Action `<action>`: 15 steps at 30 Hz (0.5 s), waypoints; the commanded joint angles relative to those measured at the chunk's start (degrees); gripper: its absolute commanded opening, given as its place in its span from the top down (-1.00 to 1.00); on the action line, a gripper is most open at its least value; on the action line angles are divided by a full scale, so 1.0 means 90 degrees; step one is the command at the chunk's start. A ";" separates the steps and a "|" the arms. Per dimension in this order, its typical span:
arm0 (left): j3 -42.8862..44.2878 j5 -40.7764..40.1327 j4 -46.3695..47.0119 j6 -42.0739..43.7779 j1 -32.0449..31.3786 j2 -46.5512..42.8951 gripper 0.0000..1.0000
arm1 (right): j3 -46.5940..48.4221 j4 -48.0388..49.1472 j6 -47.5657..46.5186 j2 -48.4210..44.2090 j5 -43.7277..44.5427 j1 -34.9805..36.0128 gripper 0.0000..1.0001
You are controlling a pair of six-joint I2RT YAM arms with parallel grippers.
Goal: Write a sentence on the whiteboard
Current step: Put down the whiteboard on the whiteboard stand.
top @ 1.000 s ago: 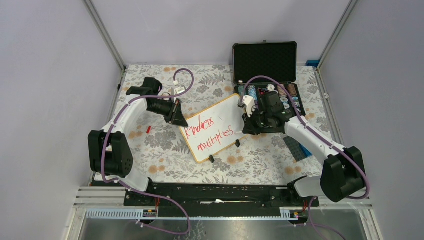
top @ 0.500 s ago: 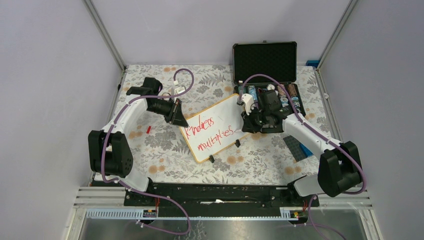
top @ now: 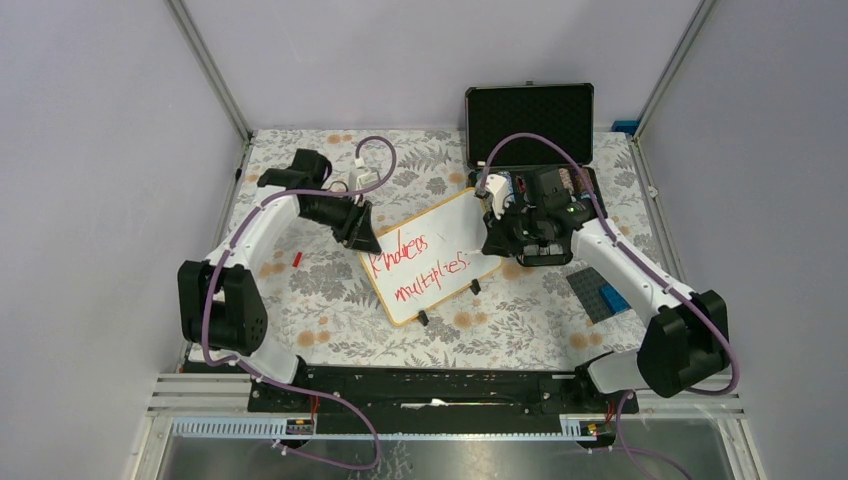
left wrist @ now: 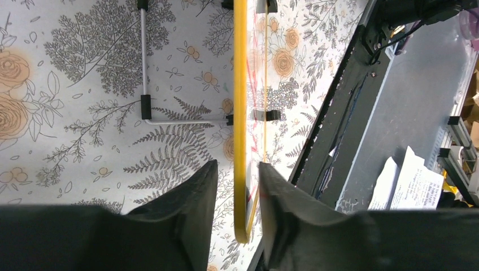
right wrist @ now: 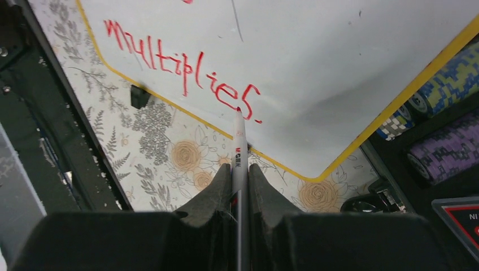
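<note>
Red marker lettering, the sentence [top: 418,268], fills two lines on the small white rectangular whiteboard [top: 452,212] with a thin yellow rim and little black feet. It reads about "Kindness multiplies." with a dot at the end. The whiteboard stands propped on a slant in the middle of the flowery worktop [top: 300,300], between the two arms.

The right fingers [right wrist: 217,192] are squeezed tight on a thin white marker pen [right wrist: 239,149] with a red tip. The tip sits right by the last dot, close to the rim. I cannot tell if it touches the board.

The left fingers [left wrist: 189,214] stand a little apart, one on each side of the board's edge. A thin gap shows on both sides of the rim, so they are not pinching it.

The writing looks done, so the job now is to back away without spoiling it. The pen should go straight up off the board, not sideways, or wet red ink could smear. The left fingers should open a bit more and slide straight back along the edge. A bump to the rim could tip the board on its feet. The right arm should also mind the open black hard case [top: 530,120] with stacks of round chips [right wrist: 446,84] just beside the board's corner.
</note>
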 commanded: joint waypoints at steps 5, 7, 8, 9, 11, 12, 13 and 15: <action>0.1300 -0.0012 0.0004 -0.0192 0.0355 -0.0528 -0.01 | 0.0680 -0.0800 0.0051 -0.0525 -0.0887 -0.0031 1.00; 0.1266 0.0034 0.0141 -0.0364 0.0884 -0.0669 -0.04 | 0.0782 -0.0804 0.0179 -0.0563 -0.0940 -0.0031 1.00; 0.1181 0.0131 0.0210 -0.0408 0.1268 -0.0742 -0.05 | 0.0827 -0.0805 0.0246 -0.0564 -0.0967 -0.0031 1.00; 0.1015 0.0148 0.0246 -0.0409 0.1641 -0.0837 -0.05 | 0.0861 -0.0799 0.0325 -0.0576 -0.0993 -0.0036 1.00; 0.0418 -0.0128 0.0468 -0.0398 0.2260 -0.1014 -0.05 | 0.0901 -0.0775 0.0491 -0.0613 -0.0996 -0.0036 1.00; 0.0070 -0.0352 0.0606 -0.0350 0.2526 -0.1149 -0.05 | 0.0863 -0.0734 0.0568 -0.0663 -0.0984 -0.0039 1.00; -0.0235 -0.0653 0.0729 -0.0265 0.2733 -0.1204 -0.05 | 0.0793 -0.0657 0.0647 -0.0746 -0.0950 -0.0035 1.00; -0.0646 -0.1340 0.0820 -0.0219 0.3035 -0.1117 -0.05 | 0.0674 -0.0578 0.0772 -0.0859 -0.0933 -0.0046 1.00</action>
